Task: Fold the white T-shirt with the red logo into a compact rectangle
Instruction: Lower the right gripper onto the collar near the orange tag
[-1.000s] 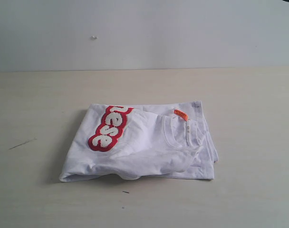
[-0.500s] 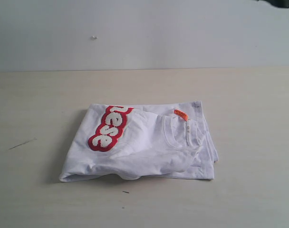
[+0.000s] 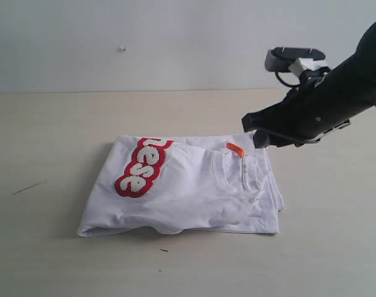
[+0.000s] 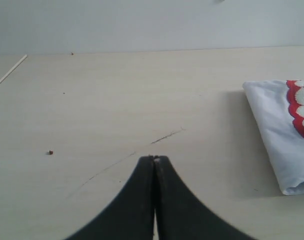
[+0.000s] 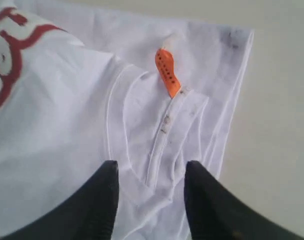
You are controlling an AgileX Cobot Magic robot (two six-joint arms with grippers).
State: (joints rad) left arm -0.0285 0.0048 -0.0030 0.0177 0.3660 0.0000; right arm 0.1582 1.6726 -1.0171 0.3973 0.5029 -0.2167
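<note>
The shirt (image 3: 182, 189) lies at the middle of the table (image 3: 324, 235), already folded to a rough, lumpy rectangle, with the logo (image 3: 141, 167) toward its 10 o'clock side and the collar (image 3: 234, 176) and orange tag (image 3: 235, 148) toward 2 o'clock. The right gripper (image 3: 257, 131) hovers over that 2 o'clock corner, jaws partly apart and holding nothing; its wrist view shows them either side of the collar. The left gripper (image 4: 154, 159) is closed on nothing, over bare table off the shirt's logo end. The cloth looks light, soft and limp, so it will sag and its layers will likely slide apart. A pinch through the whole stack at an edge should hold best. The ribbed collar gives thicker purchase, but pulling it alone may drag the fold open.
</note>
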